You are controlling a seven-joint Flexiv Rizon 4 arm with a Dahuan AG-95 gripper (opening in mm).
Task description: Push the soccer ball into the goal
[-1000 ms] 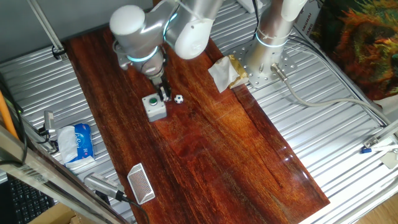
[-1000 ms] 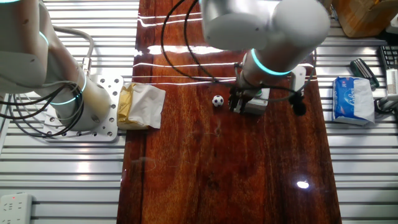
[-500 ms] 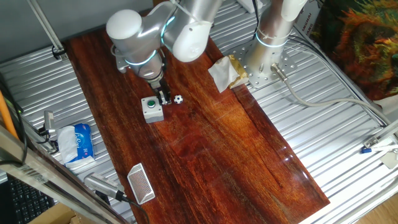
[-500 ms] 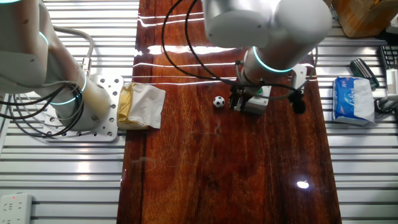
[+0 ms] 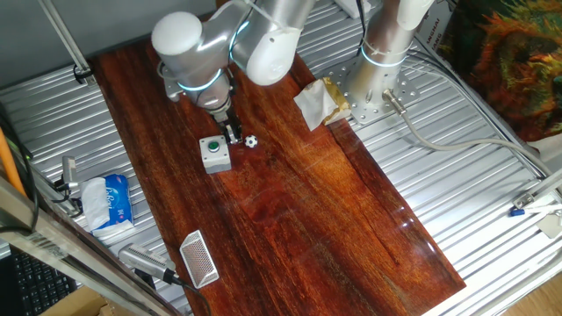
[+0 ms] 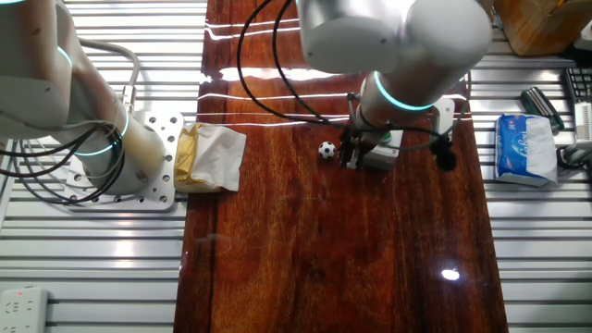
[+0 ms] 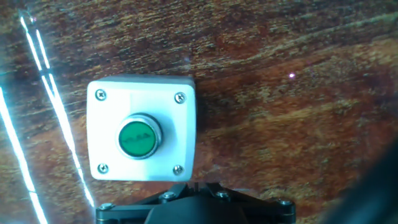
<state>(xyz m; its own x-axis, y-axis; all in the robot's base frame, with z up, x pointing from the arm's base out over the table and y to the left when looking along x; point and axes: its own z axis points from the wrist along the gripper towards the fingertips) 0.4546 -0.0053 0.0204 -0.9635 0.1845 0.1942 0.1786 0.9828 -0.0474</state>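
Note:
The soccer ball [image 5: 251,140] is a tiny white ball with black patches on the wood table; it also shows in the other fixed view [image 6: 326,149]. My gripper [image 5: 232,134] points down between the ball and the grey button box [image 5: 215,154], close beside the ball, and its fingers are shut and empty. It also shows in the other fixed view [image 6: 350,155]. The goal [image 5: 199,259], a small white mesh frame, lies far off near the table's front left edge. In the hand view the gripper [image 7: 198,184] sits at the box's edge, with the ball and the goal out of view.
The button box with its green button [image 7: 138,138] touches or nearly touches my fingers. A crumpled paper packet [image 5: 316,103] lies by the second arm's base [image 5: 369,88]. A blue tissue pack [image 5: 110,200] sits left, off the wood.
My arm has hardly moved. The button box has hardly moved either. The ball stays almost where it was.

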